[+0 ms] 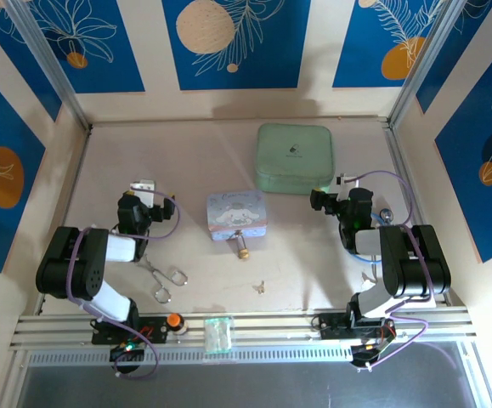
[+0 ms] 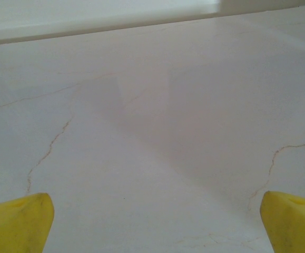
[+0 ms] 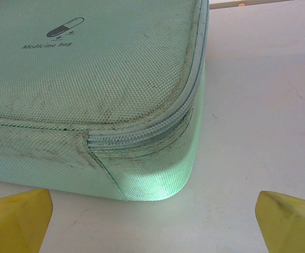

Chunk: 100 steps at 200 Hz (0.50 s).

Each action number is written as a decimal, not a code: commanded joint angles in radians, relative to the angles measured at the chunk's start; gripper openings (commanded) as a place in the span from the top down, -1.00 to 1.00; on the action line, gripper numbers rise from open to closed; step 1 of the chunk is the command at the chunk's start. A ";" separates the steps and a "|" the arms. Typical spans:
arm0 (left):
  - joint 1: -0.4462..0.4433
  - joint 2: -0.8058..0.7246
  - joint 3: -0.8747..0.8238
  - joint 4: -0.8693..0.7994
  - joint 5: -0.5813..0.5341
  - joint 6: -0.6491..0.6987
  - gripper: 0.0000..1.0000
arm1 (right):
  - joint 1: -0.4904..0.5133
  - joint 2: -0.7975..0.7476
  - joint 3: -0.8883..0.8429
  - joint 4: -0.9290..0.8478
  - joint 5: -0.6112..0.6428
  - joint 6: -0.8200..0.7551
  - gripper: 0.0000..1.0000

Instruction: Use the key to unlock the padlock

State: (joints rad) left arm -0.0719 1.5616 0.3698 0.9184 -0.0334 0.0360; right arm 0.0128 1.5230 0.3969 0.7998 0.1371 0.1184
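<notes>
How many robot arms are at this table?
2. The left arm sits beside the scissors; the right arm faces the green medicine bag. No others seem hidden.

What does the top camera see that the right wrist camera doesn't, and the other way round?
Top camera: the little padlock by the near side of the blue cartoon tin, the tiny key, the scissors, the left arm and the right arm. Right wrist camera: the words "Medicine bag" under a pill drawing, the zipper up close, and the right tool with its yellow fingertips wide apart. Both: the green bag on the pale table.
</notes>
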 commanded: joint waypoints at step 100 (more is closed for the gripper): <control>0.011 -0.001 0.004 0.016 0.001 0.010 -0.99 | -0.007 -0.003 0.016 0.017 -0.017 -0.013 -0.98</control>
State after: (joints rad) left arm -0.0719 1.5616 0.3698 0.9184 -0.0334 0.0360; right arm 0.0128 1.5230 0.3969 0.7998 0.1371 0.1188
